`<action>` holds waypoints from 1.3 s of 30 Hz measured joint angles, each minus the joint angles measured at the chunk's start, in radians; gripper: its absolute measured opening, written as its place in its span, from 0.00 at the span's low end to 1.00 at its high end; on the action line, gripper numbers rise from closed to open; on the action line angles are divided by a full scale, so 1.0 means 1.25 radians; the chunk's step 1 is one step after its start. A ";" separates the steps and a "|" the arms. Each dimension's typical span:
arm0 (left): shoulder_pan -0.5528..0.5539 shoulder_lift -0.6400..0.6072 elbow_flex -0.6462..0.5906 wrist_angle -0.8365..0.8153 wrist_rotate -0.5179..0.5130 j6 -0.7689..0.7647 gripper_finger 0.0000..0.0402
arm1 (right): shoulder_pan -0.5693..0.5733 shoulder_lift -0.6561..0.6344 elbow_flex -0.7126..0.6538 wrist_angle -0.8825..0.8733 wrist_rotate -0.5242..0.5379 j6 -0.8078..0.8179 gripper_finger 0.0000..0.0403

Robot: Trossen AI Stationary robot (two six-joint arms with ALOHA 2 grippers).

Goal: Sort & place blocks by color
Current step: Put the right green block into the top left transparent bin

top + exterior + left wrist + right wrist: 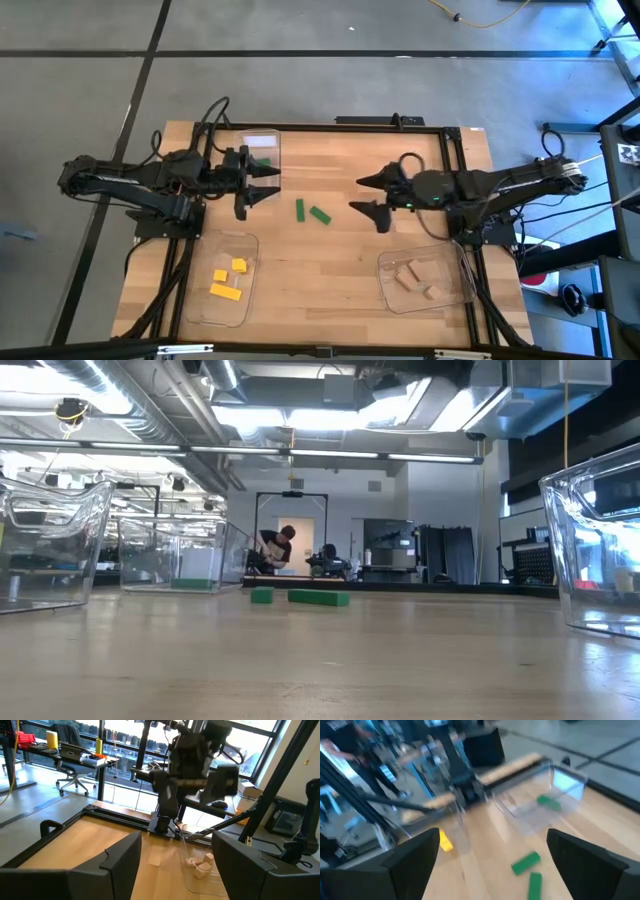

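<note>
Two green blocks (312, 212) lie flat on the table's middle, also in the low view (318, 597) and the right wrist view (526, 862). A third green block (262, 162) lies in the far-left clear tray (262, 143). Yellow blocks (228, 278) lie in the near-left tray, tan blocks (413, 279) in the near-right tray. My left gripper (270, 184) is open, left of the green blocks and beside the far-left tray, holding nothing. My right gripper (365, 194) is open, right of the green blocks, holding nothing.
Three clear trays stand on the wooden table: far-left, near-left (225, 278) and near-right (425, 280). A black frame rail (390, 124) runs along the table's far edge. Bare wood lies between the two near trays. People show far off in the room (280, 546).
</note>
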 joint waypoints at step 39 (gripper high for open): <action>0.000 0.000 0.001 0.047 -0.022 -0.003 0.58 | -0.072 0.712 0.165 -0.063 -0.035 0.043 0.92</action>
